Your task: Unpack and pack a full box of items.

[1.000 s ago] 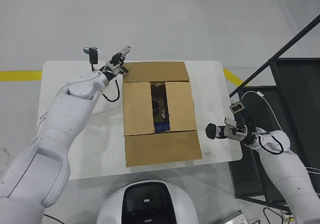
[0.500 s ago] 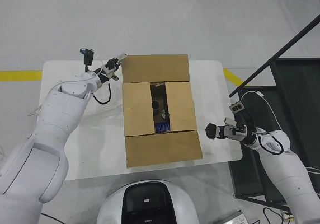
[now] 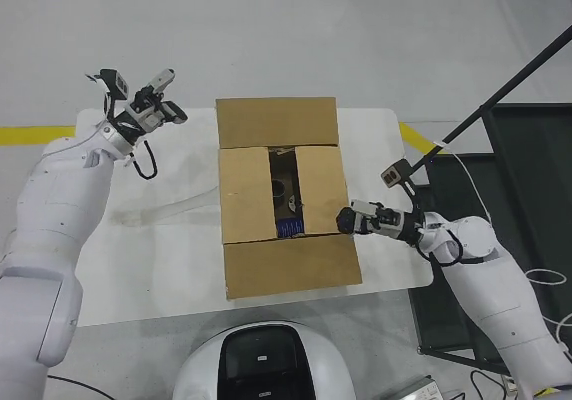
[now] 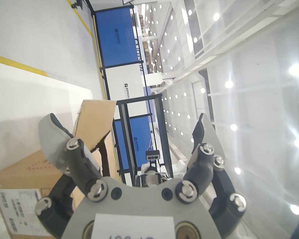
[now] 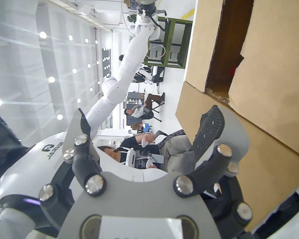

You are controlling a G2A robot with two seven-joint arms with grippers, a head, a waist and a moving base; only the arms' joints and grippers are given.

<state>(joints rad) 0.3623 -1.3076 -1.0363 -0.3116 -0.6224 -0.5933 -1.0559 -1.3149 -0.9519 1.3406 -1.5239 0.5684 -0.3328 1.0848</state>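
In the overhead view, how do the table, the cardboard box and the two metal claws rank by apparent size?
Largest: the table.
Next: the cardboard box, covering much of it.
Smallest: the left gripper and right gripper, which look about alike, so I won't rank them.

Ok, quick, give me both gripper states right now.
Left gripper: open, holding nothing.
Right gripper: open, holding nothing, beside the box.
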